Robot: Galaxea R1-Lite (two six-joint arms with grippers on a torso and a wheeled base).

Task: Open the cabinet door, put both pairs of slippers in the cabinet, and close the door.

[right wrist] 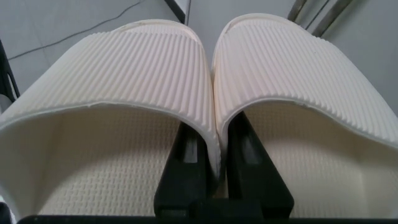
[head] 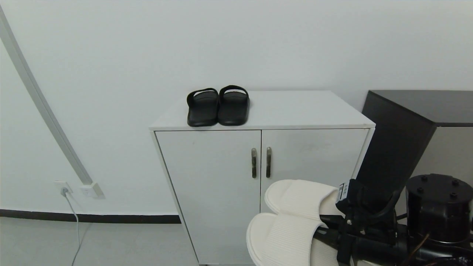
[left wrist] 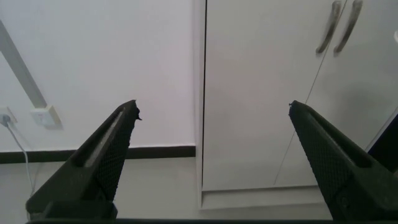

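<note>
The white cabinet point(head: 207, 192) stands straight ahead of both grippers with both doors closed. The two metal handles point(head: 254, 163) sit side by side at the centre seam, so the inside is hidden. On its top point(head: 303, 111), above the right gripper point(right wrist: 220, 163) and off to its left, the black slippers point(head: 218, 106) lie as a neat pair. They touch each other near the front edge over the left door, toes toward the wall.

The white slippers point(head: 292, 218) are at the right gripper itself. One finger runs under each ribbed strap, and the two fingers are drawn close together, pinching the slippers' adjoining inner sides between them. The pair hangs side by side with toes pointing away from the wrist toward the cabinet, below the handles and in front of the lower right door. Whether the toes touch the door cannot be told.

The right arm sits low at the right of the head view, its forearm roughly level and aimed at the cabinet front. A black cabinet point(head: 399, 140) stands just beyond it, on its right.

The left gripper point(left wrist: 213, 109) is spread wide and holds nothing. Between its fingertips point(left wrist: 127, 115) lie the left door and the cabinet's outer edge, with bare wall, dark skirting and floor alongside. A wall socket point(head: 63, 187) with a cable is farther off that way — well apart from the cabinet.
</note>
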